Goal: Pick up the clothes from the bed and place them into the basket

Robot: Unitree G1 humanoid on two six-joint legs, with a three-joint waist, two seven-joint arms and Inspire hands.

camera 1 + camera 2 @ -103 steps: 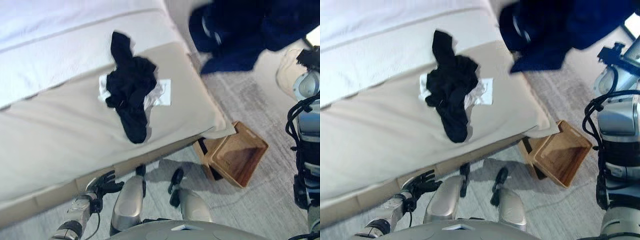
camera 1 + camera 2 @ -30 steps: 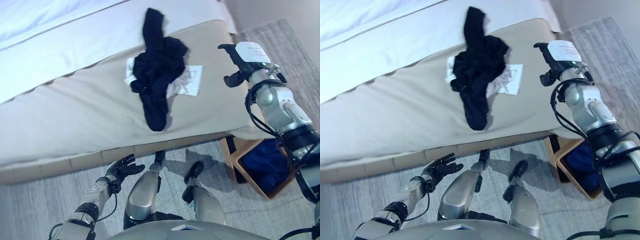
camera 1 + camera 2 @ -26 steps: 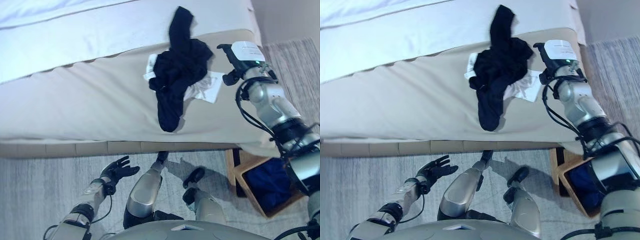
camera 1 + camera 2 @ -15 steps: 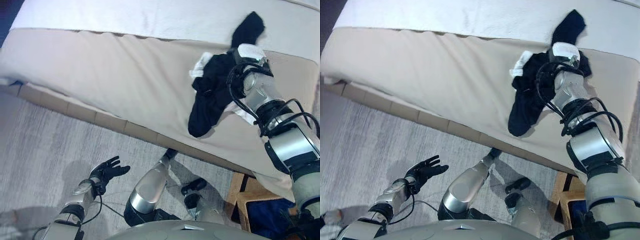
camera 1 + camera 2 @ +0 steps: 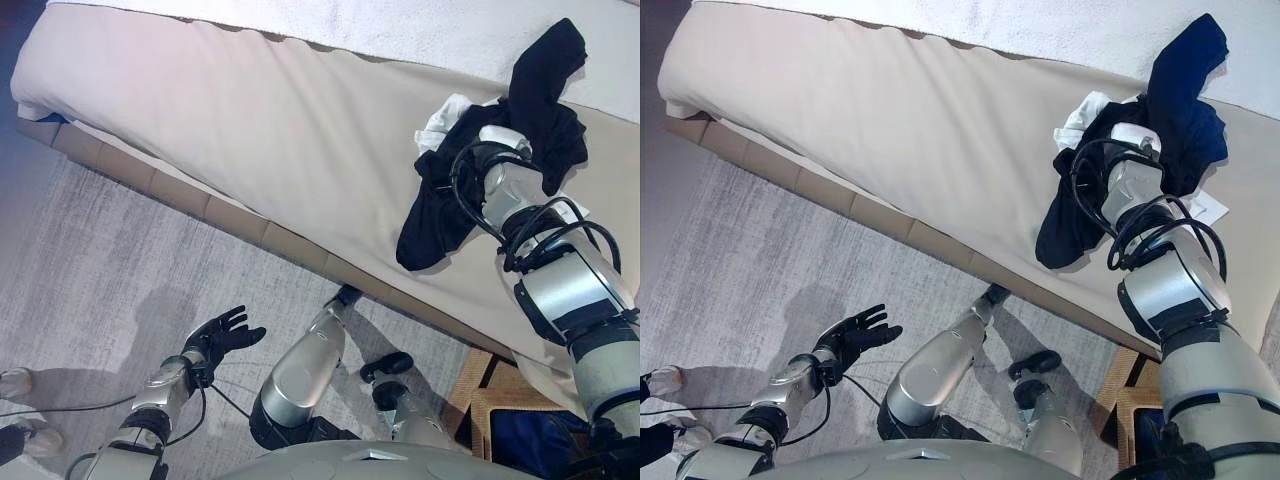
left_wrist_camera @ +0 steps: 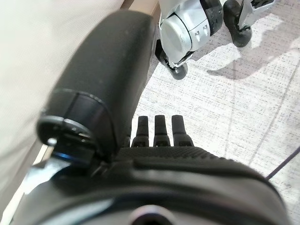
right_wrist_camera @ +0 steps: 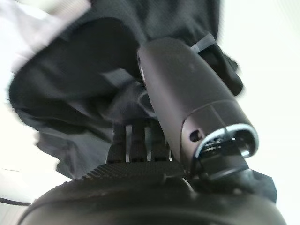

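A black garment (image 5: 540,100) lies bunched on a white cloth (image 5: 440,112) on the beige bed cover (image 5: 250,120), at the right end of the bed. My right arm reaches over the bed, and my right hand (image 7: 187,89) rests on the black garment, fingers (image 7: 133,138) straight and pushed against its folds. My left hand (image 5: 225,332) hangs open and empty over the floor at the lower left; it also shows in the left wrist view (image 6: 159,129). The brown basket (image 5: 478,395) stands on the floor at the lower right with a dark blue garment (image 5: 535,440) in it.
The bed's front edge (image 5: 230,215) runs slantwise across the view. Grey carpet (image 5: 100,280) lies in front of it. A person's shoes (image 5: 15,382) show at the left edge.
The camera has swung left along the bed. The dark blue garment went from my raised right hand into the basket. My right hand then moved from beside the black garment onto it.
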